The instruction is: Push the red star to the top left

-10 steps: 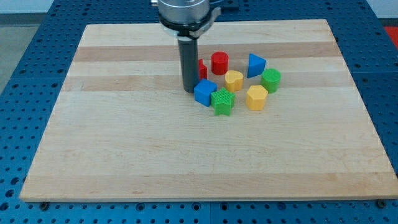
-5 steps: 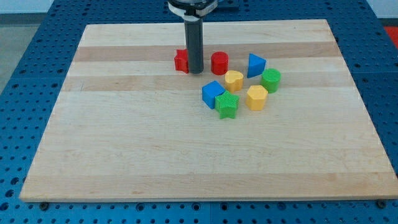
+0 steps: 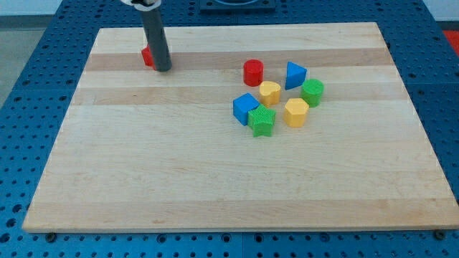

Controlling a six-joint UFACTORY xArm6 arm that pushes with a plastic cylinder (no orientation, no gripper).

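Note:
The red star [image 3: 147,56] lies near the board's top left, mostly hidden behind my rod; only its left edge shows. My tip [image 3: 163,69] rests on the board right against the star's right side. The other blocks form a cluster right of centre: a red cylinder [image 3: 252,72], a blue triangular block [image 3: 294,74], a yellow block [image 3: 270,92], a green block [image 3: 312,92], a yellow hexagonal block [image 3: 295,112], a blue cube [image 3: 246,107] and a green star [image 3: 261,120].
The wooden board [image 3: 215,179] sits on a blue perforated table [image 3: 21,107]. The board's top edge runs just above the red star, and its left edge lies further left.
My tip has swept left and up the view, pushing the red star from beside the red cylinder to the board's top left. The clustered blocks have stayed put, except the blue cube and green star, which have shifted slightly right and down the view.

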